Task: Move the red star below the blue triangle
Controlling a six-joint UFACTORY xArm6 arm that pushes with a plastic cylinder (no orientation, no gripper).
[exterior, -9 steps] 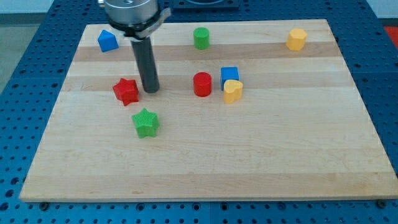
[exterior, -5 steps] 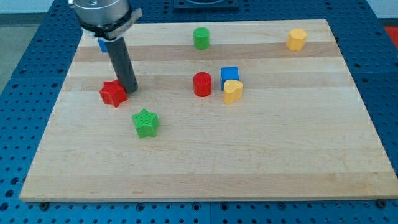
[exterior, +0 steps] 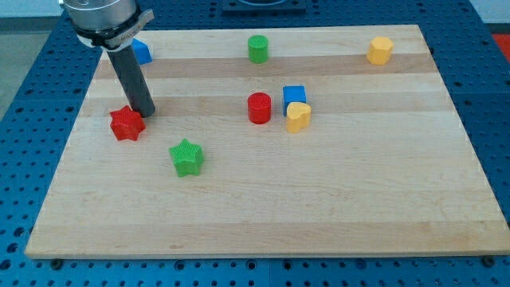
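The red star (exterior: 126, 123) lies on the wooden board (exterior: 263, 199) at the view's left. My tip (exterior: 144, 113) touches the star's upper right side. The blue triangle (exterior: 142, 51) sits near the board's top left corner, partly hidden behind the rod. The star is below the triangle and a little to its left.
A green star (exterior: 186, 157) lies below and right of the red star. A red cylinder (exterior: 259, 108), a blue cube (exterior: 294, 98) and a yellow heart (exterior: 298, 116) cluster at the middle. A green cylinder (exterior: 257, 49) is at the top, a yellow block (exterior: 380, 50) at the top right.
My tip moved to the view's left and pushed the red star leftward. The rod now covers part of the blue triangle. Other blocks stayed put.
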